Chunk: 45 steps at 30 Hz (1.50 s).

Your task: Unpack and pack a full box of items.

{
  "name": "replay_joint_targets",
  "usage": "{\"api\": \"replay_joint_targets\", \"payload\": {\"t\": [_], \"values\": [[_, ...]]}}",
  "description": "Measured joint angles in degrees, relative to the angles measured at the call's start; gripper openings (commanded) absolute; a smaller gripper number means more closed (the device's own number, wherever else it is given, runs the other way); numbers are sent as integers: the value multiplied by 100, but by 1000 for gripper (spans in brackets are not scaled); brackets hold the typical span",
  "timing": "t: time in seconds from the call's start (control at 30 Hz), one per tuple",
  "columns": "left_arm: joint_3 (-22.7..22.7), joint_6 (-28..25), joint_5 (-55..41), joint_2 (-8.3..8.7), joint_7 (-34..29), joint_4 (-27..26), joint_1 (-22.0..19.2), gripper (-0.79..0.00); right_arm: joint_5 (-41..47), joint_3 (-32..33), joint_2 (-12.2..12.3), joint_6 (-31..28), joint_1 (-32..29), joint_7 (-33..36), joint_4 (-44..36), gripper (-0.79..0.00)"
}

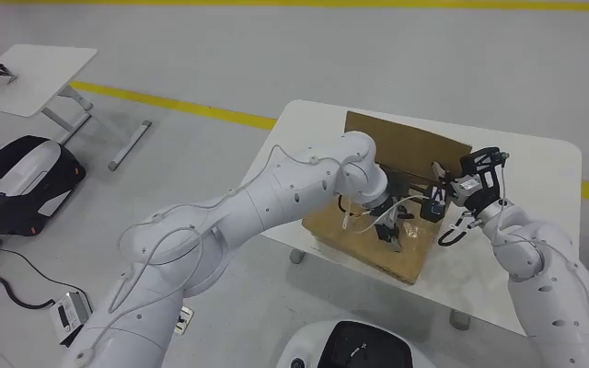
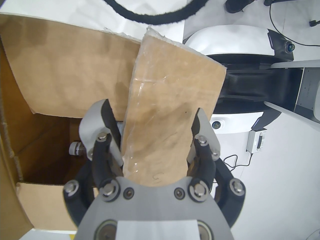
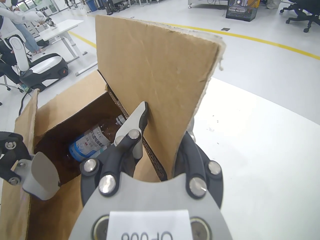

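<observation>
An open cardboard box (image 1: 368, 241) stands on the white table (image 1: 538, 161) with its far flap (image 1: 405, 145) raised. My left gripper (image 2: 153, 111) is over the box's middle, open, its fingers (image 2: 107, 116) on either side of a taped flap (image 2: 172, 81) that runs between them. My right gripper (image 3: 167, 123) is at the box's right side, shut on an upright flap (image 3: 155, 61); one finger (image 3: 137, 121) presses the flap's inner face and the other is hidden behind it. Inside the box lies a plastic bottle (image 3: 87, 143) with a blue and white label, its cap (image 2: 75, 148) showing in the left wrist view.
Bare table surface (image 3: 250, 138) lies to the right of the box. A second white table (image 1: 41, 78) and another robot's base (image 1: 28, 179) stand on the floor far to the left.
</observation>
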Motion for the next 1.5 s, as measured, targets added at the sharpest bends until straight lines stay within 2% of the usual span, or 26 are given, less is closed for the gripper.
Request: {"api": "replay_joint_targets", "payload": {"t": [0.3,0.33,0.37,0.43,0.47,0.5,0.57,0.6,0.7,0.83,0.87,0.9,0.93,1.0,1.03,1.07,1.27,1.5], "values": [[40,-31,-267,297,30,-341,-106,-779,48,18,-7,117,17,-27,106,-785],[12,-20,-299,337,20,-399,-112,-767,51,15,-8,130,22,-27,123,-785],[-32,-8,-334,395,8,-491,-118,-717,56,11,-12,148,32,-26,152,-785],[-117,19,-393,493,-20,-629,-113,-711,64,3,-17,169,53,-26,203,-785],[-173,49,-425,563,-50,-735,-101,-680,73,-1,-20,177,70,-26,238,-785],[-218,71,-446,619,-72,-821,-89,-585,81,-5,-23,182,84,-28,263,-785],[-343,160,-464,762,-151,-1021,-36,-542,86,-14,-28,188,117,-28,309,-785],[-401,208,-488,829,-190,-1120,11,-437,91,-15,-30,190,131,-26,324,-785],[-563,345,-589,1067,-346,-1550,236,-400,100,-3,-32,200,177,-22,361,-785],[-729,535,-678,1380,-536,-2168,522,-25,121,20,-32,214,238,-26,422,-785],[-780,584,-704,1469,-585,-2330,589,0,114,18,-33,215,258,-26,440,-776],[-821,619,-739,1533,-620,-2440,637,0,110,12,-36,215,273,-25,454,-686],[-864,652,-781,1594,-653,-2546,682,0,111,6,-38,215,288,-19,468,-523],[-952,720,-877,1726,-721,-2783,783,0,129,-9,-44,194,323,6,504,-283],[-980,741,-920,1779,-741,-2875,826,0,136,-14,-46,187,337,11,519,-92],[-1010,763,-987,1848,-763,-2974,882,0,139,-21,-49,177,352,12,536,0],[-1063,917,-970,2141,-917,-3163,1112,0,236,46,-45,151,426,-11,590,0],[-1228,967,-1197,2350,-967,-3411,1350,0,-44,324,55,297,270,-137,152,0]]}}
